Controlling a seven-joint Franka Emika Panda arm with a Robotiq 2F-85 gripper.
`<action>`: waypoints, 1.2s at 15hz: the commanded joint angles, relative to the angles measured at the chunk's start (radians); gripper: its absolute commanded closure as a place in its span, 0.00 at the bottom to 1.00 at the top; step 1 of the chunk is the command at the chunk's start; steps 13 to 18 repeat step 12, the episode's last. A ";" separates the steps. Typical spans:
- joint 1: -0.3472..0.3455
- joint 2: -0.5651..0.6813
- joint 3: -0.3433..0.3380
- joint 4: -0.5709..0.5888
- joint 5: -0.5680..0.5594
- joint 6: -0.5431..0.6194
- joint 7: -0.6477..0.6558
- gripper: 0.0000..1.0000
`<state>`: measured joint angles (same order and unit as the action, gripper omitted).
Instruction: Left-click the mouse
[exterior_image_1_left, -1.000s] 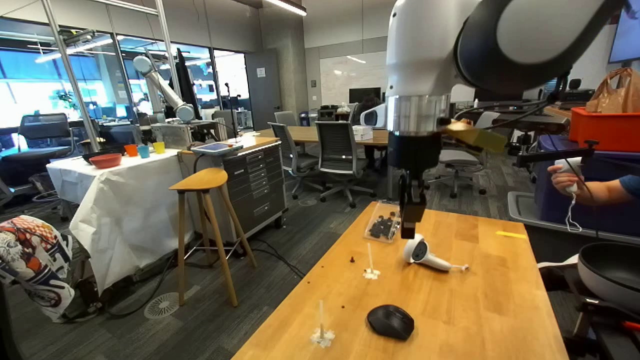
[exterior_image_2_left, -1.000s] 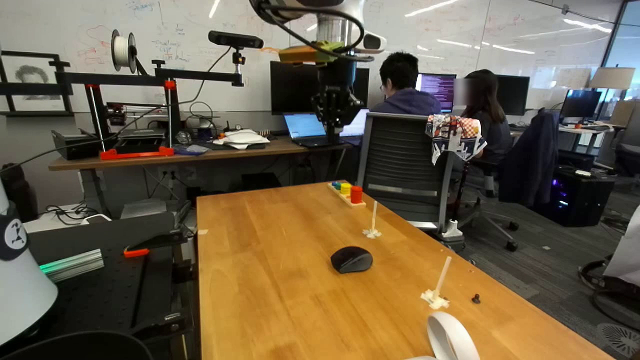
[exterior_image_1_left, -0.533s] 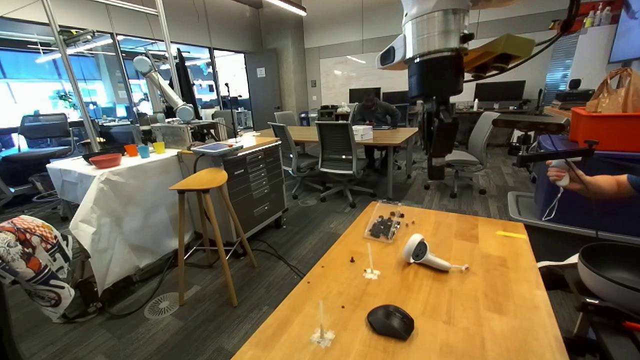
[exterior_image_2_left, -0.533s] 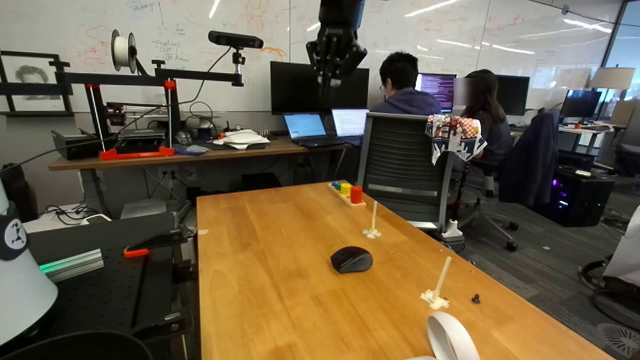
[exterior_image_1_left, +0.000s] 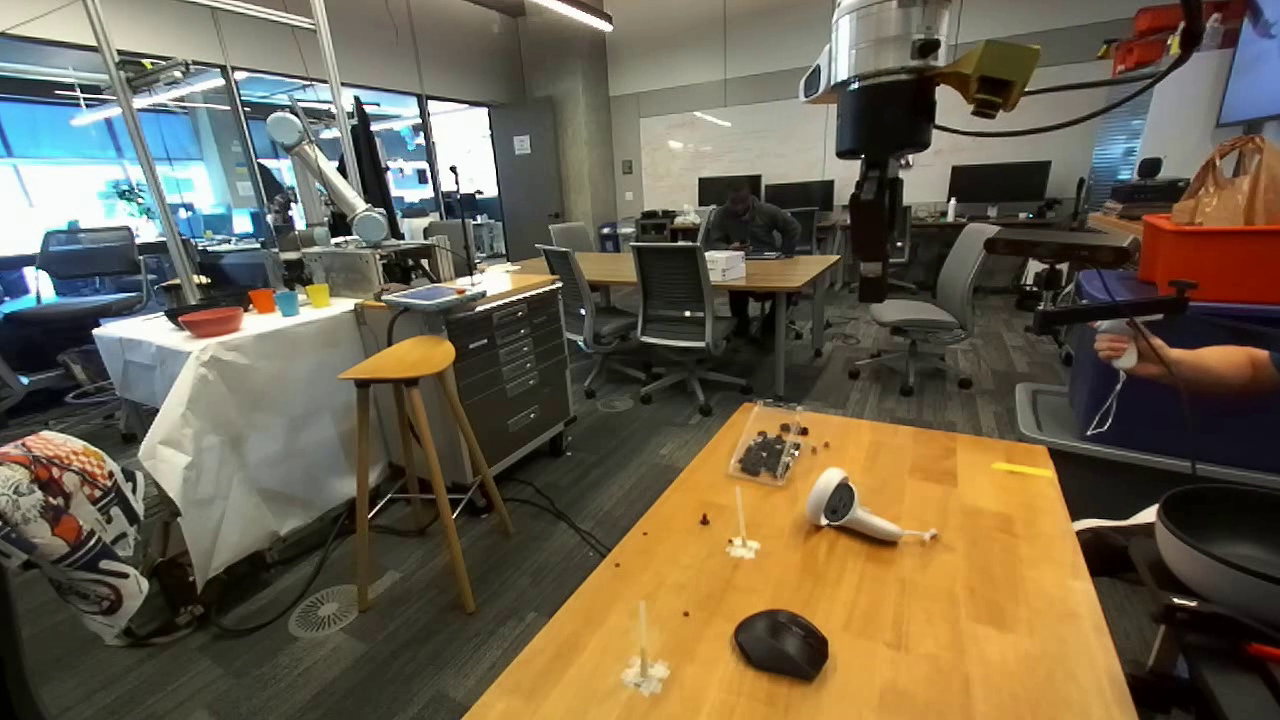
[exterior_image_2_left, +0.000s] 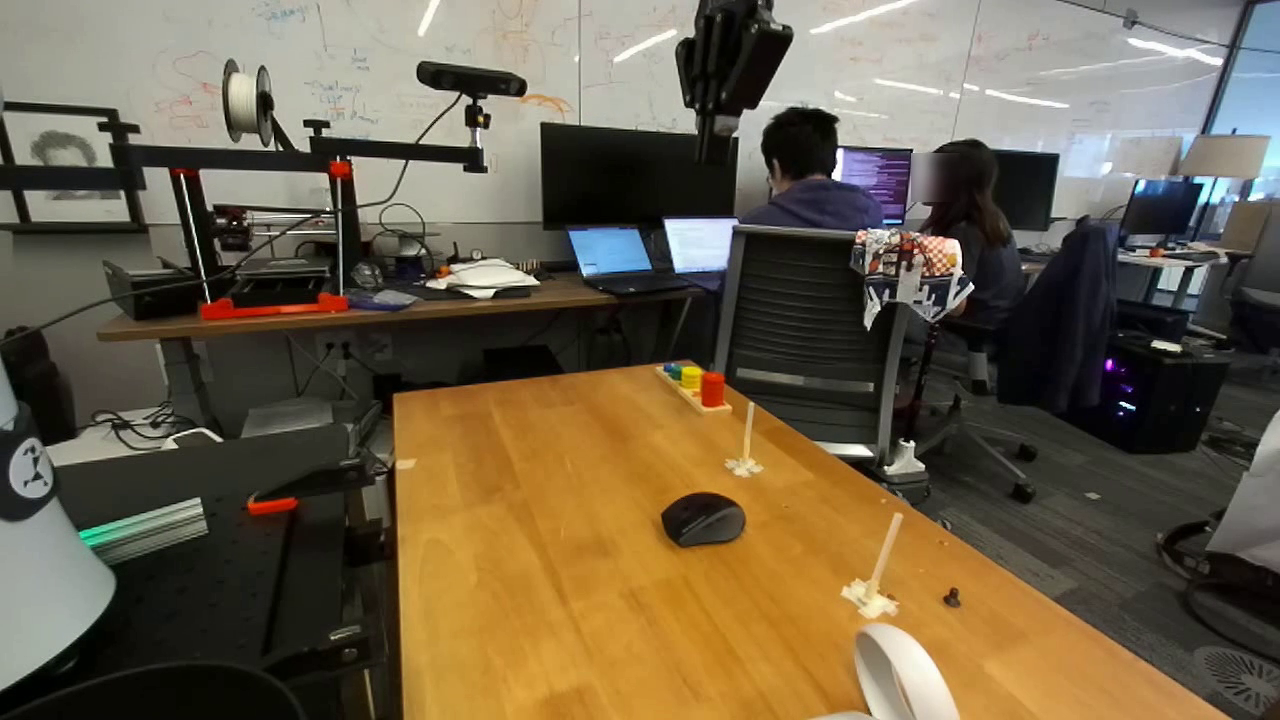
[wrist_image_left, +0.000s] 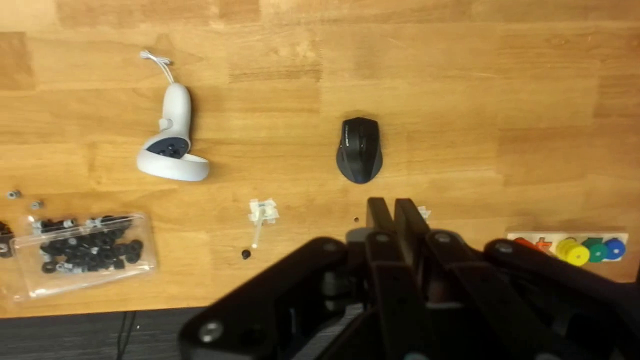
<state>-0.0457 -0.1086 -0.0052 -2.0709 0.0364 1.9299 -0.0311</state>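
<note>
The black mouse (exterior_image_1_left: 782, 645) lies flat on the wooden table (exterior_image_1_left: 960, 600). It shows in both exterior views, here too (exterior_image_2_left: 703, 519). In the wrist view the mouse (wrist_image_left: 360, 150) is just above the fingertips in the picture, its narrower end facing up. My gripper (exterior_image_1_left: 872, 285) hangs high above the table, well apart from the mouse, fingers pointing down. It also shows at the top of an exterior view (exterior_image_2_left: 715, 145). In the wrist view the gripper's fingers (wrist_image_left: 391, 202) are almost together, with a thin gap and nothing between them.
A white-and-grey handheld controller (wrist_image_left: 172, 135) lies left of the mouse in the wrist view. A clear tray of dark bits (wrist_image_left: 90, 252), an upright thin stick on tape (wrist_image_left: 258, 227) and a board with coloured pieces (wrist_image_left: 575, 250) are along the table's edge. Another stick (exterior_image_1_left: 643, 640) stands near the mouse.
My gripper has risen well away from the table and shifted sideways over the last second, moving less in the last half second. The mouse has not moved.
</note>
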 joint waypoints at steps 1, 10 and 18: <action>-0.001 -0.022 -0.017 0.011 -0.018 -0.031 0.048 0.62; 0.004 -0.022 -0.021 0.023 -0.003 -0.145 0.041 0.41; 0.004 -0.022 -0.021 0.023 -0.003 -0.146 0.042 0.41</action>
